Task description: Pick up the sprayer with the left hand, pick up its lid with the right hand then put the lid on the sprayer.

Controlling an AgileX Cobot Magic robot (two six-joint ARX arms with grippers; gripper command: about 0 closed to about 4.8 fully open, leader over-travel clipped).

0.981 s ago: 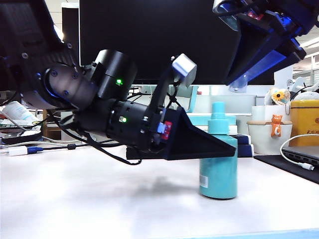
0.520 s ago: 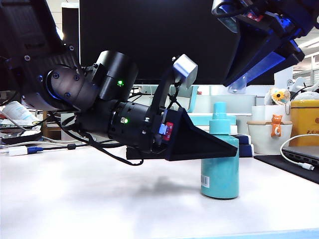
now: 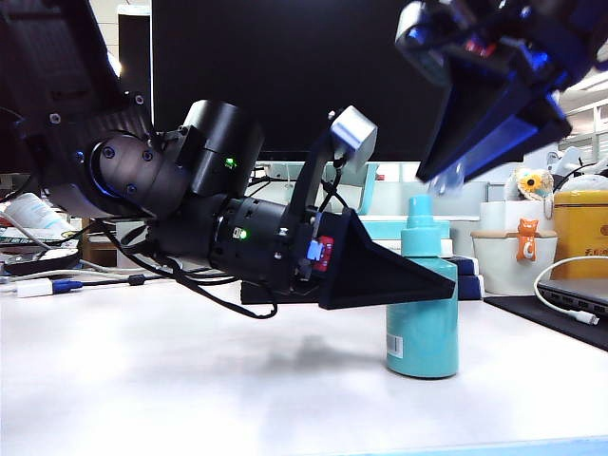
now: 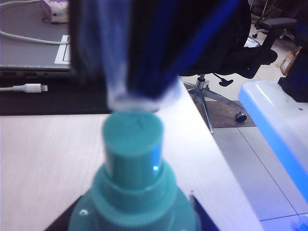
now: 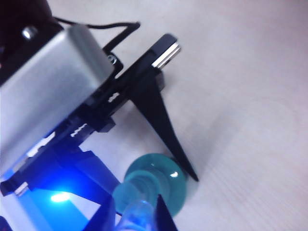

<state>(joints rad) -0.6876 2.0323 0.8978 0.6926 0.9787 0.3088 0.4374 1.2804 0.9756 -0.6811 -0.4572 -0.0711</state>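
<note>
Above one sprayer (image 3: 422,313) in left hand (image 3: 432,285), right hand (image 3: 446,171) grips one lid (image 3: 445,179).

My left gripper (image 3: 423,285) reaches level from the left with its jaws clamped around the sprayer (image 3: 422,328), while my right gripper (image 3: 446,176) hangs tilted above the nozzle, pinching the lid (image 3: 445,178).
</note>
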